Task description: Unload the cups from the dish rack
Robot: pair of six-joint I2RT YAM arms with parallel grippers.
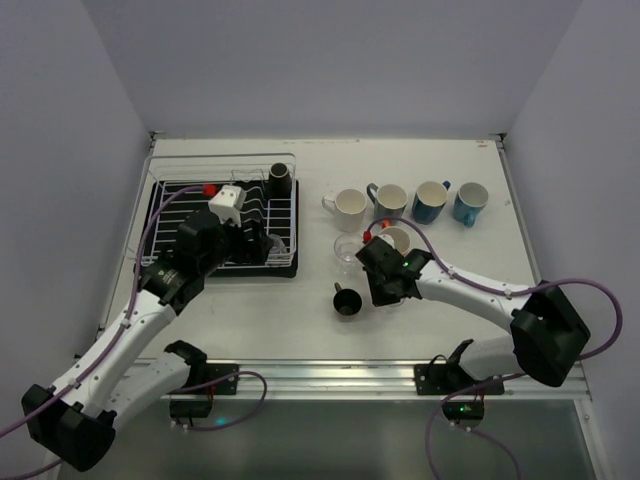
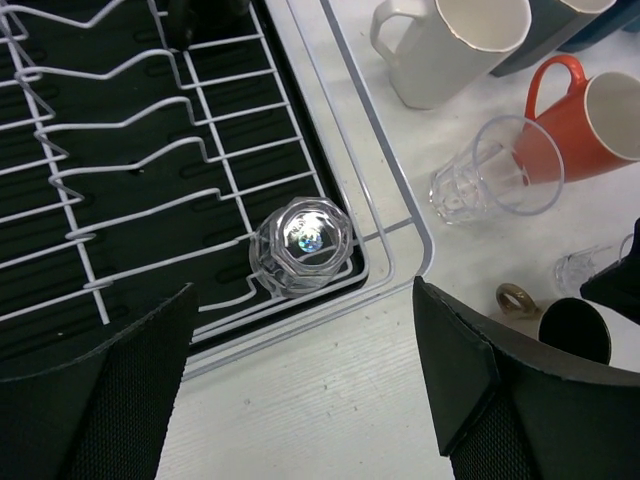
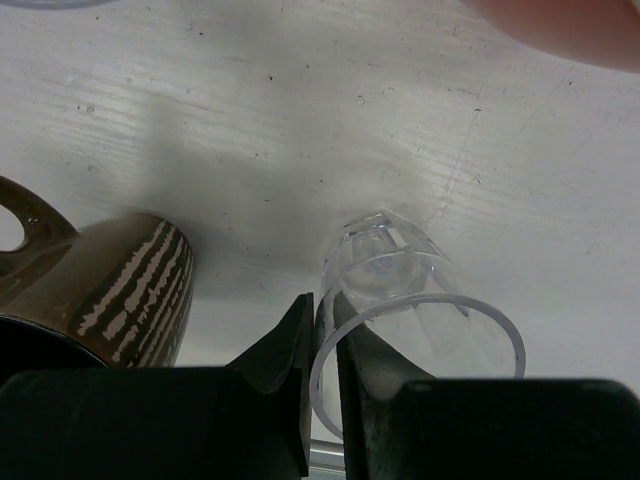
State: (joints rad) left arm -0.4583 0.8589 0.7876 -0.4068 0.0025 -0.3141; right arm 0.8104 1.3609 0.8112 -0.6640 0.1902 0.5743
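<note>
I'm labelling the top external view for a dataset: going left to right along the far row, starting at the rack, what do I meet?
dish rack → cream mug → grey mug → dark blue mug → light blue mug

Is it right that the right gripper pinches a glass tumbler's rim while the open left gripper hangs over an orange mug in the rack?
No: the left wrist view shows the left gripper over a clear tumbler in the dish rack; the orange mug sits outside it.

cream mug [image 2: 450, 45] cropped at top edge, orange mug [image 2: 590, 125] at right edge, brown cup [image 3: 120, 285] cut off at left
</note>
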